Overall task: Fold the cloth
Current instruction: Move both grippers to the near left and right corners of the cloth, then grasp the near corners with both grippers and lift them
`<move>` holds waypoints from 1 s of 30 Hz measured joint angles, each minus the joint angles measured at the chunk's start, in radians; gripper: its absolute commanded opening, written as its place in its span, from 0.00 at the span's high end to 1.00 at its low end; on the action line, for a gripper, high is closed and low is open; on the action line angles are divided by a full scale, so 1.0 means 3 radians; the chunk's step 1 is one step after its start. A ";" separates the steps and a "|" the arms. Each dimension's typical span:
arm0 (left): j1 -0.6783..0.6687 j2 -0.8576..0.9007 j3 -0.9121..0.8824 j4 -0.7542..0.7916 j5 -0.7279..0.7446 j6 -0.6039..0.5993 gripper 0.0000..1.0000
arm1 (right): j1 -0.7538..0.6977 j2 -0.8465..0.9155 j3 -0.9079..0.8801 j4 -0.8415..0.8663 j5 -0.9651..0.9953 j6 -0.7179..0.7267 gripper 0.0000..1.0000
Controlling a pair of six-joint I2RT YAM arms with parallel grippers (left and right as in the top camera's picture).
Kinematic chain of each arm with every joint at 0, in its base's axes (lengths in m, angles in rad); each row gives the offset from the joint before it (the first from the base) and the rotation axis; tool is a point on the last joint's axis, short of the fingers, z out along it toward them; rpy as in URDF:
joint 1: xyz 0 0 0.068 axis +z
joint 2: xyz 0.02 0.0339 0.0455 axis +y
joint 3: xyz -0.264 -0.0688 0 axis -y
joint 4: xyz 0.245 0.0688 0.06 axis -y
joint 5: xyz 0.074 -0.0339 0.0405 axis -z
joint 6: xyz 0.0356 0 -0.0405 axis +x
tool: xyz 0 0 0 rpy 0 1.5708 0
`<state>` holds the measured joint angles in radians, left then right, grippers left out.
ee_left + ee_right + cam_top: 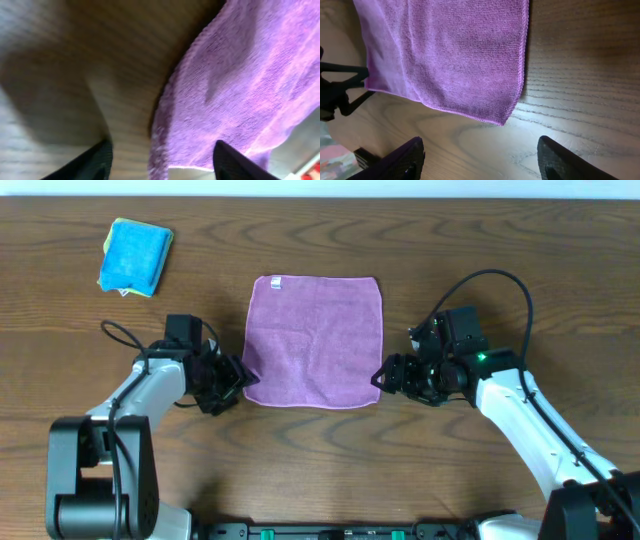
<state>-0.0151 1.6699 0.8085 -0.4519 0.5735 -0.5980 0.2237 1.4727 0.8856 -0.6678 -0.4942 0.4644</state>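
Now we see the purple cloth (314, 340) lying flat at the centre of the table (500, 240). Our left gripper (240, 380) sits at its 7 o'clock corner and our right gripper (380, 377) at its 5 o'clock corner. Both have their jaws spread wide, gripping nothing. A blue cloth (134, 256) lies at 10 o'clock.

The left wrist view is blurred: the cloth (240, 85) runs off its top and right edges, and only the tips of the left fingers (92, 162) show. In the right wrist view the cloth's far part is cut off, as are the right fingers (395, 160). Overhead, the tag (276, 281) at the cloth's far left corner is too small to read.
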 measured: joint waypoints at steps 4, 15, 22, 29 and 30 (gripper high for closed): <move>0.0000 0.0047 0.0003 0.0039 0.0039 -0.0032 0.74 | 0.0000 0.0001 0.0000 -0.0001 0.0004 0.0009 0.32; 0.0000 0.0051 0.0003 0.0036 0.0109 -0.0066 0.94 | 0.0001 0.0130 0.0000 -0.0331 0.0111 0.0046 0.46; 0.0000 0.0051 0.0003 0.0018 0.0139 -0.0066 0.94 | 0.0093 0.0570 0.0000 -0.0093 -0.0010 0.0323 0.54; 0.0000 0.0051 0.0003 0.0008 0.0160 -0.0066 0.94 | 0.0128 0.0999 -0.0001 0.0200 -0.0365 0.0579 0.57; 0.0000 0.0051 0.0003 0.0008 0.0160 -0.0066 0.94 | 0.0128 0.1011 -0.0001 0.0238 -0.0394 0.0612 0.60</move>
<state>-0.0151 1.6852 0.8093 -0.4496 0.6216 -0.6178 0.2623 1.7760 0.8852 -0.5964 -0.6125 0.6479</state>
